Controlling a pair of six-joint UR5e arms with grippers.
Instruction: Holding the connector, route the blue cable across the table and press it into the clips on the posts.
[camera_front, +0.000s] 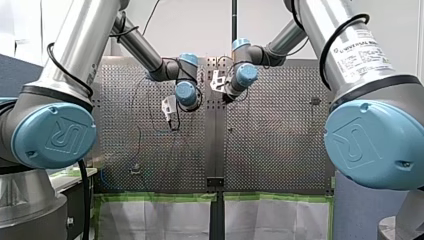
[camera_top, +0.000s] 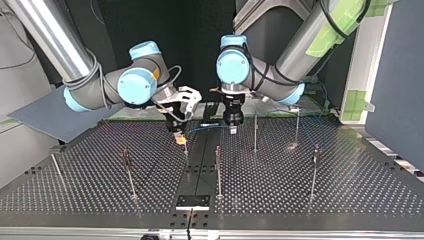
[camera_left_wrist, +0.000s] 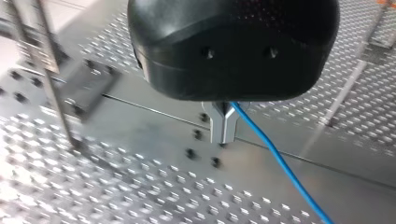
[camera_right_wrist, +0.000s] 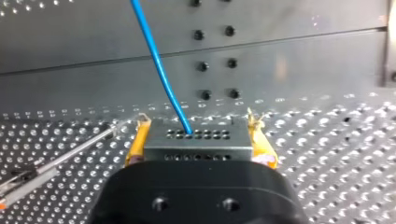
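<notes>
My right gripper (camera_right_wrist: 198, 122) has its yellow pads (camera_right_wrist: 138, 140) shut on a grey metal connector block (camera_right_wrist: 201, 142). The blue cable (camera_right_wrist: 156, 56) leaves the block's face and runs ahead over the table's centre plate. My left gripper (camera_left_wrist: 223, 136) is black, and its metal fingers are shut on the same blue cable (camera_left_wrist: 280, 163), which trails away beneath it. In the top view my right gripper (camera_top: 179, 136) is left of centre and my left gripper (camera_top: 233, 129) just right of it. The cable (camera_top: 209, 127) spans the short gap between them.
Several thin upright posts stand on the perforated table (camera_top: 300, 200): one (camera_top: 255, 132) beside my left gripper, others (camera_top: 218, 170) (camera_top: 129, 172) (camera_top: 314, 172) nearer the table's near edge. A black plate (camera_top: 192, 201) lies at the centre seam.
</notes>
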